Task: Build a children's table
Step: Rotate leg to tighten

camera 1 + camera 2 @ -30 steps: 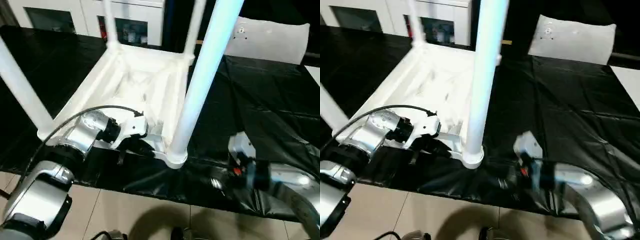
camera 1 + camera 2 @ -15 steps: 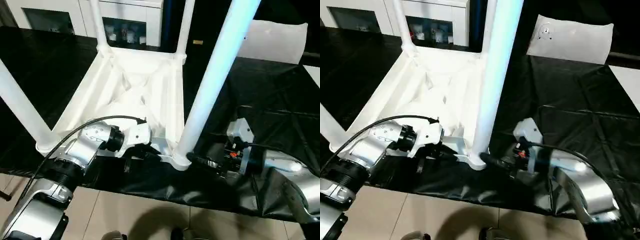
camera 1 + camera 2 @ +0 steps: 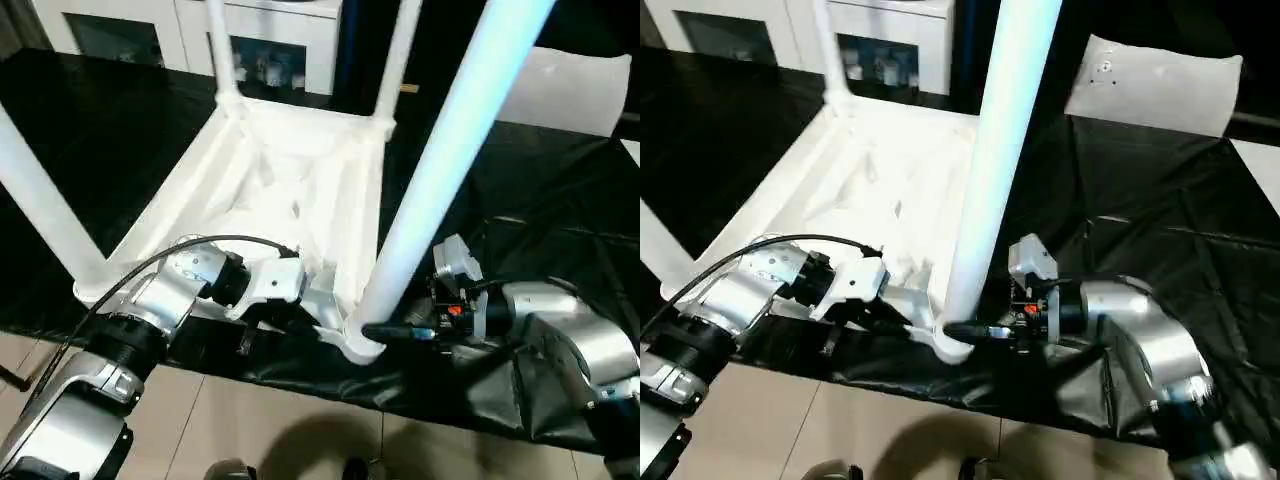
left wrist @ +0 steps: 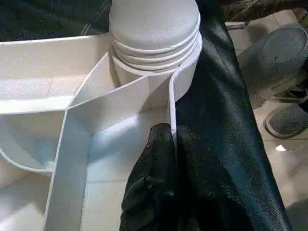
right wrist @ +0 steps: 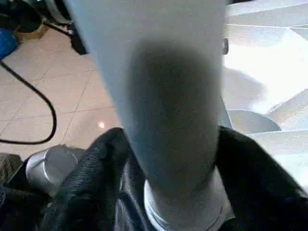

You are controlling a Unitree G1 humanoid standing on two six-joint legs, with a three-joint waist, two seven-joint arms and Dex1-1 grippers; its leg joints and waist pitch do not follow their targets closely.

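Pinching the thin near wall of the children's table (image 3: 290,190), the left gripper (image 4: 173,144) has its black fingers (image 4: 154,168) closed flat on that white rim, just beside the ribbed corner socket (image 4: 154,43). The right gripper (image 5: 168,159) sets its fingers (image 5: 91,168) on either side of the nearest leg (image 3: 440,170) low by the socket; whether they press it I cannot tell. The table lies upside down on a black-sheeted surface (image 3: 540,190), legs pointing up. No writing is legible. Behind stands a white cabinet (image 3: 270,40) with glass doors; a white sheet (image 3: 1155,85) lies further back.
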